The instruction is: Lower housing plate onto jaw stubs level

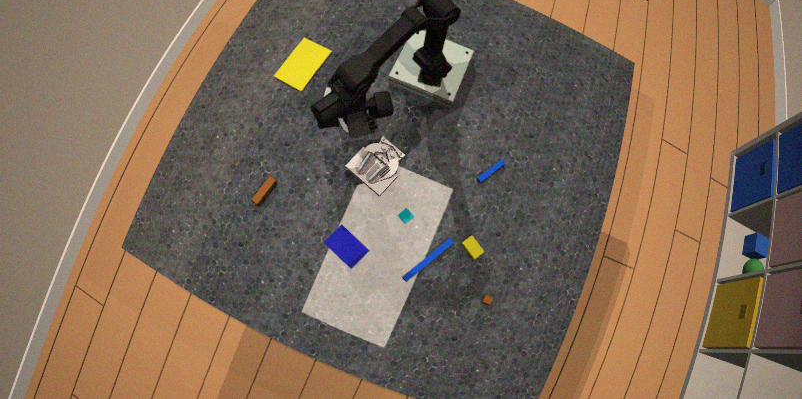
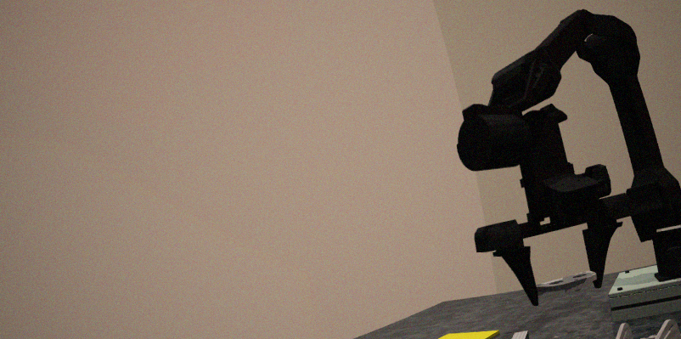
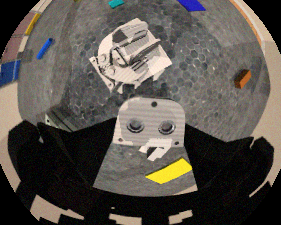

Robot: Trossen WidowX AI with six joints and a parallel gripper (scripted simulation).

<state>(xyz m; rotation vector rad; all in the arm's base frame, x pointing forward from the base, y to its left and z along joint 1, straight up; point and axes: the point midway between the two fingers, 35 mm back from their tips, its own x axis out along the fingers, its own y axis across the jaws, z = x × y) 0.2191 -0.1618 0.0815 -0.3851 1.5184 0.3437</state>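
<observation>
My gripper (image 2: 566, 294) (image 3: 149, 124) is shut on the housing plate (image 2: 567, 279) (image 3: 151, 112), a pale plate with rounded corners, two round sockets and small holes. It holds the plate in the air, one finger on each side. The pale base (image 1: 380, 187) (image 3: 163, 61) stands on the grey mat by the corner of the light rectangle. Grey jaw parts (image 1: 372, 162) (image 3: 135, 45) are on it. The plate is off to the arm's side of the base, not over it. The stubs and pins cannot be told apart clearly.
A yellow sheet (image 1: 303, 63) (image 2: 469, 335) (image 3: 170, 171) and a white piece (image 3: 159, 149) lie beyond the plate. An orange block (image 1: 263, 190) (image 3: 243, 79), a dark blue block (image 1: 346, 246), a teal piece (image 1: 405, 215) and blue bars (image 1: 491, 170) (image 1: 427, 259) lie around.
</observation>
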